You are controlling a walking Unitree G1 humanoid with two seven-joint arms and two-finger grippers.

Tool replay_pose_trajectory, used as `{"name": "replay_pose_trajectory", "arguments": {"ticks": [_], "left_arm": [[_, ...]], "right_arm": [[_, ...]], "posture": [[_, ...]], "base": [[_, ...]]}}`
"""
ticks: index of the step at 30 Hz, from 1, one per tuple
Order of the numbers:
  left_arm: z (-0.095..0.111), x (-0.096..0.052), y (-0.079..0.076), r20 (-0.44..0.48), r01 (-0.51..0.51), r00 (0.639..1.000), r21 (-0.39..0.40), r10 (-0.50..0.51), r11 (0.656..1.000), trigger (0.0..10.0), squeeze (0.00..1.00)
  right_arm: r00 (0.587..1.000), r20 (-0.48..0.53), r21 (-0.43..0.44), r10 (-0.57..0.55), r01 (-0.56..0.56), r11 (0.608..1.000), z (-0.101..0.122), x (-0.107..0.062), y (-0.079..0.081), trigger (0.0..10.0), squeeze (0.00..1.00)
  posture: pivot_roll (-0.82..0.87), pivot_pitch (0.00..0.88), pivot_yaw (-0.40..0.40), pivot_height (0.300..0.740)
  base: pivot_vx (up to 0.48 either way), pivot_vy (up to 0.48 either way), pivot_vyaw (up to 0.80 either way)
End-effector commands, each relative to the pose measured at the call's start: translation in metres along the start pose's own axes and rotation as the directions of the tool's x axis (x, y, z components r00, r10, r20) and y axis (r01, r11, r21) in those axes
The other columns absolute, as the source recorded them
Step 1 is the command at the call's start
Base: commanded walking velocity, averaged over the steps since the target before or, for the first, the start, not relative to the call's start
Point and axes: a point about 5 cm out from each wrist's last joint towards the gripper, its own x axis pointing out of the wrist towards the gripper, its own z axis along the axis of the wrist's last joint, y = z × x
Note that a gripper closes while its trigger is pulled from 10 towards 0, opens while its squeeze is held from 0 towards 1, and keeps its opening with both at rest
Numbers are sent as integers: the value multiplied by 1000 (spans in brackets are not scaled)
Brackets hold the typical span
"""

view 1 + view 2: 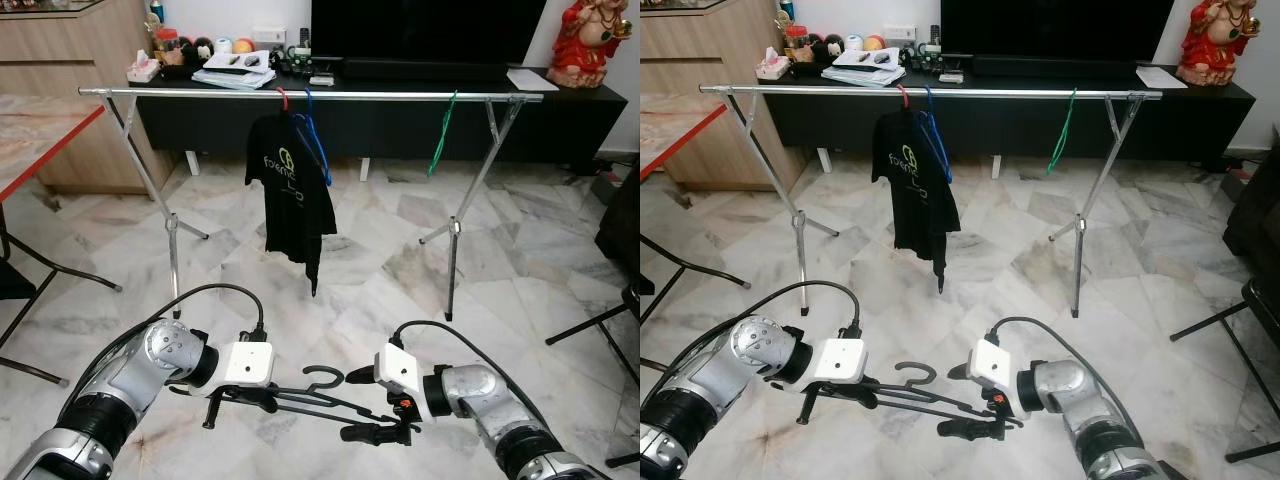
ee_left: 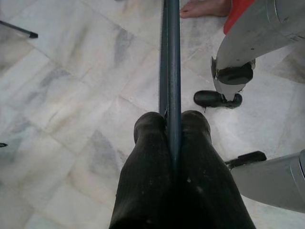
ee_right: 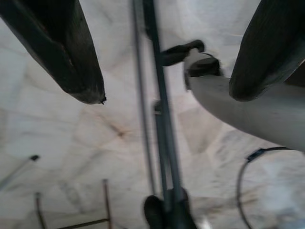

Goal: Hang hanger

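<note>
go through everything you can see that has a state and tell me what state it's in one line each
Black hanger: off the rack, held low above the floor.
Left gripper: fingers shut on the black hanger's bar.
Right gripper: fingers open, either side of the hanger.
Black T-shirt: hanging from the rail on a red hanger.
Blue hanger: hung on the rail, bare.
Green hanger: hung on the rail, bare.
Clothes rack: standing, unfolded.

light: even, bright indoor | shadows: soft, faint on the marble floor [image 1: 380, 270] | glare: mild sheen on the rail [image 1: 310, 94] | focus: eye views sharp, slight bending at edges | right wrist view: blurred except for its fingers [image 3: 66, 52], fairly sharp | left wrist view: clear
</note>
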Motion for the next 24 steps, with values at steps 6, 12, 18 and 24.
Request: {"name": "replay_pose_trajectory", "arguments": {"ticks": [6, 12, 18, 24], "left_arm": [[8, 2, 1, 5, 18, 1000, 22, -18, 1000, 10000, 0], [9, 2, 0, 3, 16, 1000, 21, -16, 1000, 10000, 0], [10, 3, 1, 2, 11, 1000, 22, -11, 1000, 10000, 0], [11, 3, 3, 2, 5, 1000, 24, -5, 1000, 10000, 0]], "right_arm": [[999, 53, 19, 9, -10, 1000, 5, 6, 0, 8941, 0], [997, 76, 22, -20, 18, 1000, 8, 6, -3, 0, 0], [995, 80, 26, -57, 55, 998, 10, 5, -6, 0, 0], [995, 75, 35, -61, 58, 998, 7, 6, -5, 0, 0]], "posture": [[-26, 53, -25, 740], [-23, 53, -26, 740], [-23, 53, -28, 740], [-22, 53, -29, 740]], "base": [[0, 0, 0], [0, 0, 0], [0, 0, 0], [0, 0, 0]]}}
